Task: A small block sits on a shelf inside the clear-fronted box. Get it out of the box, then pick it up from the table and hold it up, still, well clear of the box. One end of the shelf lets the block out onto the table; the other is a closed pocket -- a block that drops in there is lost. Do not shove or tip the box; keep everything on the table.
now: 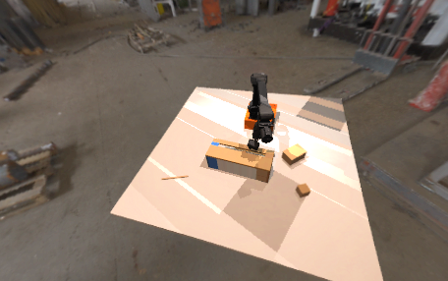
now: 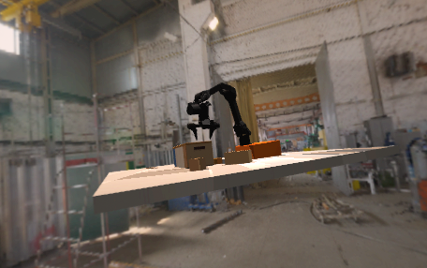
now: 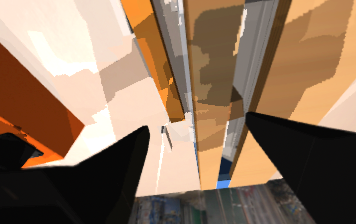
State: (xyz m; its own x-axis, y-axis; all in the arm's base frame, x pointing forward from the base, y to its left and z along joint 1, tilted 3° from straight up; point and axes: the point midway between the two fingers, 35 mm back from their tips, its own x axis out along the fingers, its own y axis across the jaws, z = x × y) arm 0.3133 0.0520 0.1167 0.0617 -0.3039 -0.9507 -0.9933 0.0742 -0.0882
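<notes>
The long tan box [image 1: 264, 172] [image 2: 183, 156] [image 3: 320, 45] stands on the table [image 1: 162, 201] with its clear front towards the top camera. A narrow slot runs along its top, and a blue part [image 1: 211, 161] [image 3: 223, 184] marks one end. The end seen in the exterior view has a dark opening near its top. In the wrist view a small brown patch [image 3: 236, 101] shows in the slot; I cannot tell whether it is the block. My gripper [image 2: 204, 136] [image 3: 196, 123] is open and empty, pointing down above the box's rear top edge, beside the slot.
An orange box [image 1: 250, 123] [image 2: 266, 148] [image 3: 40, 110] stands by the arm's base. A larger tan block [image 1: 294, 154] [image 2: 238, 156] lies beyond the box's right end, with a small brown cube [image 1: 303, 190] [image 2: 198, 164] nearer the front. A thin stick [image 1: 175, 177] lies to the left.
</notes>
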